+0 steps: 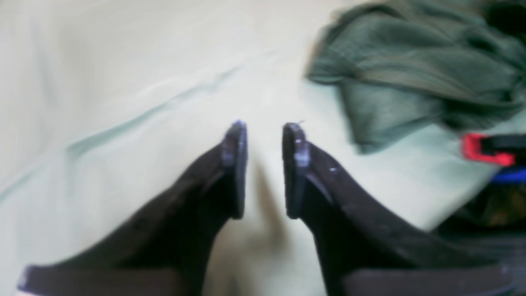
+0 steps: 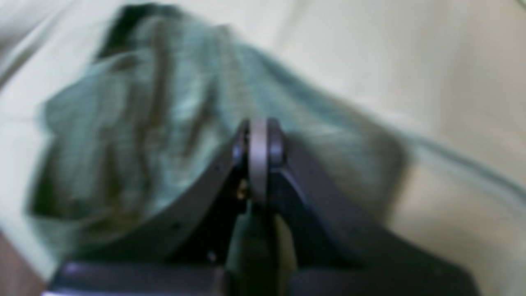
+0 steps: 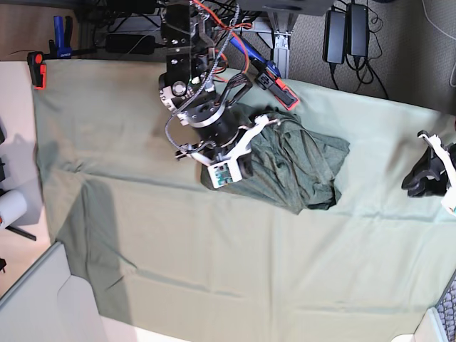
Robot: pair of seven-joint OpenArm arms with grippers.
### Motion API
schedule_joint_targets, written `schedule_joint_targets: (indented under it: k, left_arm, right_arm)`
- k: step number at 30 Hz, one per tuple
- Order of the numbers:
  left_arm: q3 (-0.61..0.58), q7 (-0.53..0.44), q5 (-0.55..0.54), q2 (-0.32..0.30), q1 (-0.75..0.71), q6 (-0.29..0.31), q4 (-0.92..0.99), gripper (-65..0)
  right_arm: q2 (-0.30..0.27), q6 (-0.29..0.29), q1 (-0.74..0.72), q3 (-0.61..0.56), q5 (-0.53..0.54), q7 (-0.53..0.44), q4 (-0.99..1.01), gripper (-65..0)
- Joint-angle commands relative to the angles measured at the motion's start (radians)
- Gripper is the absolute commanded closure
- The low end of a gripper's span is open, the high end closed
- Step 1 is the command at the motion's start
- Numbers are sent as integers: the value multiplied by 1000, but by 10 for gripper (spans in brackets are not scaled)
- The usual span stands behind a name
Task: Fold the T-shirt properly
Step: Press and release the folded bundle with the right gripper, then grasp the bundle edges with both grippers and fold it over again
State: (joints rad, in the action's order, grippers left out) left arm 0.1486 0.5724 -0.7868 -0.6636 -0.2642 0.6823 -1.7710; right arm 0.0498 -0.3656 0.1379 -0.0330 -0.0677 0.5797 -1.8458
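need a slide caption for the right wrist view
Right end effector shut and empty above the bunched T-shirt, over the pale tablecloth.

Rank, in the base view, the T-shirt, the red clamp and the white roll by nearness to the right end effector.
1. T-shirt: just beneath the right end effector.
2. Red clamp: far left, at the cloth's top corner.
3. White roll: left edge, lower down; slightly farther.

Pale green tablecloth (image 3: 214,285), red clamp (image 3: 36,69) at its corner, two black power bricks (image 3: 347,32).
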Motion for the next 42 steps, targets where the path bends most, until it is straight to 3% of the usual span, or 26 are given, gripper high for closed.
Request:
schedule_joint_targets:
  k: [1, 7, 14, 18, 26, 42]
  left_arm:
    - [2, -42, -24, -14, -11, 16, -76, -109]
    - [-134, -91, 128, 2, -85, 16, -319, -13]
    - [-418, -270, 481, 2, -72, 16, -272, 0]
    - [-523, -299, 587, 38, -13, 16, -193, 0]
    - [-562, -327, 637, 148, 89, 16, -27, 0]
    - [-562, -436, 642, 151, 264, 5, 331, 0]
  right_arm:
    - [-10, 3, -19, 29, 9, -40, -18, 0]
    - [-17, 3, -129, 205, 104, -50, 76, 0]
    - [-17, 3, -298, 237, 155, -103, 332, 0]
    - [-17, 3, -379, 215, 154, -113, 452, 0]
    - [-17, 3, -436, 153, 151, -107, 556, 0]
    - [-17, 3, -423, 117, 112, -64, 567, 0]
